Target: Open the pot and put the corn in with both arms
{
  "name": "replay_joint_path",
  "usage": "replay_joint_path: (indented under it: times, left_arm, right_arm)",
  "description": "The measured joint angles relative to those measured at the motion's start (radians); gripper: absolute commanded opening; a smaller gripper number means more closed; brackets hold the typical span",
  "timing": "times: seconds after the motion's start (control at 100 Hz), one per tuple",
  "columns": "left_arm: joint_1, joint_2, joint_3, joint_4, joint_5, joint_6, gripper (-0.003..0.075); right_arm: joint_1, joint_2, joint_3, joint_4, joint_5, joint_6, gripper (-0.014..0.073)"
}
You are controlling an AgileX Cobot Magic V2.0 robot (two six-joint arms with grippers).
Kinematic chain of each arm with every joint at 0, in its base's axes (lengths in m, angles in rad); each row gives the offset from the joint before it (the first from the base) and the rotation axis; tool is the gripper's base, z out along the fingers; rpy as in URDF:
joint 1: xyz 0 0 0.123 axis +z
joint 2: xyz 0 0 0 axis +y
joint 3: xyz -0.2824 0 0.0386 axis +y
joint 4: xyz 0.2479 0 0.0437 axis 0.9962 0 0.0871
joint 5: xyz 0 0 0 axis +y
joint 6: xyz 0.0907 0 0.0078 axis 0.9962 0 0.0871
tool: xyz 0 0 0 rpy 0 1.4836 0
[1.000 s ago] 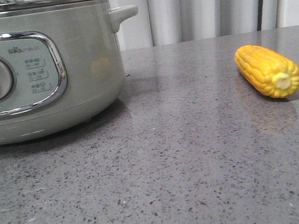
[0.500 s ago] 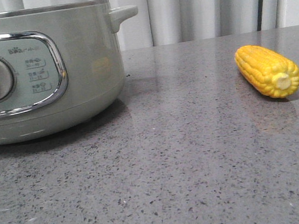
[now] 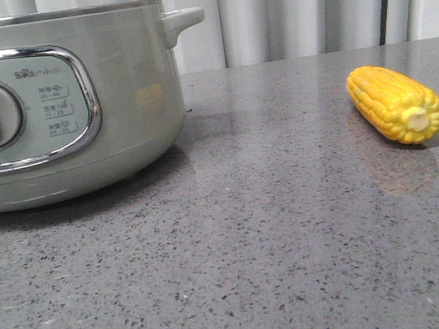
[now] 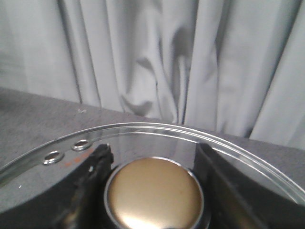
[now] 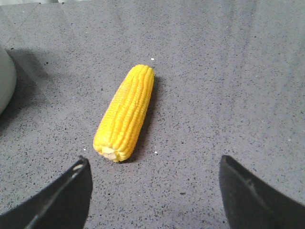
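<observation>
The pale grey-green pot stands at the left in the front view, with no lid on its steel rim. In the left wrist view my left gripper is shut on the bronze knob of the glass lid and holds the lid in the air in front of the curtain. The yellow corn lies on the table at the right. In the right wrist view the corn lies just ahead of my right gripper, which is wide open and empty above the table. Neither gripper shows in the front view.
The grey speckled table runs from the pot to the corn. A pale curtain hangs behind the table. The pot's side shows at the edge of the right wrist view.
The lid that sat on the pot one second ago has gone up out of the front view. The corn has stayed in place.
</observation>
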Motion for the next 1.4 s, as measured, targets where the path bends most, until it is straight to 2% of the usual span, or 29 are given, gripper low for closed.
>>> replay_joint_path:
  times: [0.26, 0.49, 0.69, 0.98, 1.13, 1.31, 1.4]
  left_arm:
    - [0.051, 0.000, 0.203, 0.000, -0.083, 0.000, 0.0188]
    - [0.051, 0.015, 0.424, 0.000, -0.326, 0.000, 0.0188]
    - [0.051, 0.071, 0.512, 0.000, -0.482, 0.000, 0.0188]
    - [0.051, 0.140, 0.525, 0.000, -0.497, 0.000, 0.0193]
    - [0.051, 0.157, 0.525, 0.000, -0.501, 0.000, 0.0280]
    - [0.051, 0.187, 0.525, 0.000, -0.506, 0.000, 0.0298]
    - [0.051, 0.187, 0.525, 0.000, -0.506, 0.000, 0.0357]
  right_arm:
    - [0.021, 0.000, 0.000, 0.002, 0.000, 0.000, 0.0480]
    - [0.058, 0.000, 0.000, 0.002, 0.014, 0.000, 0.0480]
    - [0.060, 0.000, 0.000, 0.003, 0.031, 0.000, 0.0480]
    - [0.060, 0.000, -0.002, 0.013, 0.053, -0.002, 0.0480]
    - [0.060, 0.000, -0.002, 0.040, 0.062, -0.002, 0.0480]
    - [0.060, 0.000, -0.002, 0.048, 0.070, -0.002, 0.0480]
    - [0.060, 0.000, -0.002, 0.048, 0.070, -0.002, 0.0480]
